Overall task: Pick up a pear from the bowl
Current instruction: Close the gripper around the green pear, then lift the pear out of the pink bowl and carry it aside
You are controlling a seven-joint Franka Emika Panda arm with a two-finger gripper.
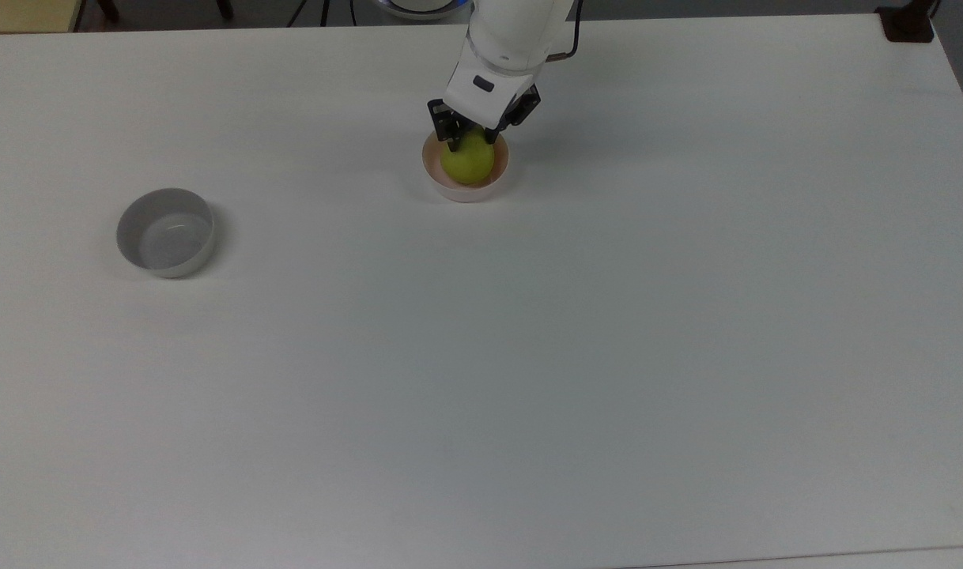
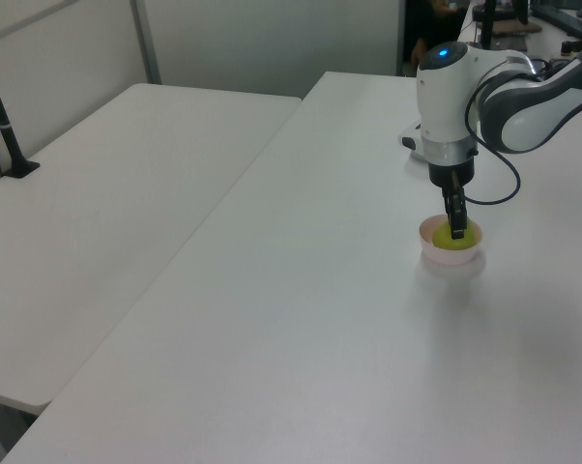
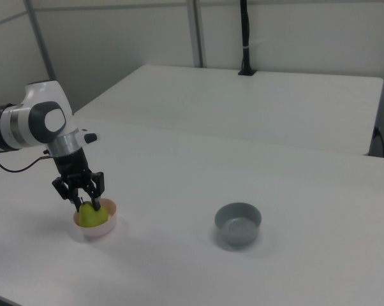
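The pear (image 1: pixel 468 163) was yellow-green and rounded, and it sat inside the bowl (image 1: pixel 466 190), filling most of the hollow, with its narrow upper end hidden. In the right view the pear (image 3: pixel 90 216) rose above the rim of the bowl (image 3: pixel 106 228). The bowl was small, round and pale pink, with a whitish outer wall. It stood upright on the desk near the far edge in the top view, about midway along that edge.

Pear (image 1: pixel 467 163) top hidden by pincer (image 1: pixel 471 140); grip unclear.
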